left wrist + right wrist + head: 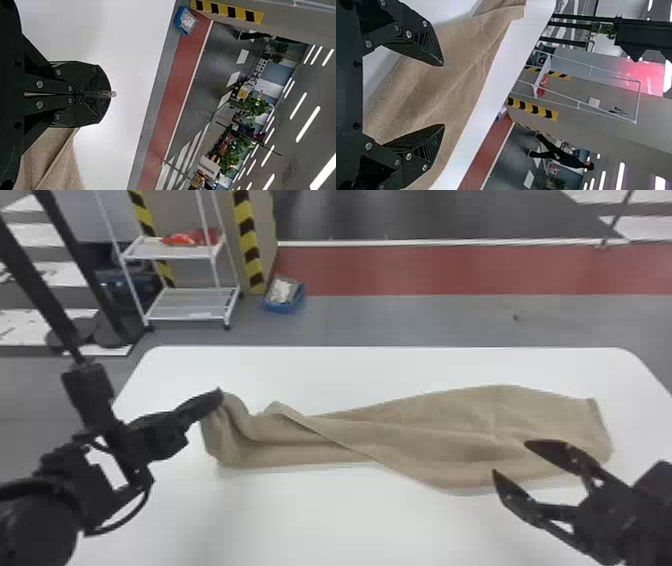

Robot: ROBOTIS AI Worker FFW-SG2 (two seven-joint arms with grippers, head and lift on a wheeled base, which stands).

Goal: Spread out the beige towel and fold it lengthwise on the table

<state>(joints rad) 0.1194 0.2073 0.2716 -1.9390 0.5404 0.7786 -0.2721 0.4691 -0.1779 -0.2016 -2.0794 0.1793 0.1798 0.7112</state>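
The left gripper (219, 393) was pressed together, pinching the beige towel (430, 430) at its left end, near the far corner. In the left wrist view, its two black fingers (95, 79) met flat, and a small pale bit of cloth poked out between their tips. From that pinch the fabric drooped toward the robot in soft, rounded folds.

The right gripper (509, 457) was spread wide, a clear gap between its two pointed fingers. It was over the near side of the towel's right part, and in the right wrist view ribbed beige cloth lay beyond and between the fingers.

The towel stretched from left to right across the white table (350, 520). Its left portion was narrow and bunched; a raised edge ran slantwise from there toward the near side, and the right portion was broader and flatter, with shallow wrinkles and a short hemmed end.

Beyond the table's far edge lay grey floor and a red strip (450, 270). At the back left were a white wire cart (192, 305) with something red (182, 239) on its upper shelf, yellow-and-black striped posts (248, 240), and a blue bin (281, 308) holding something white.
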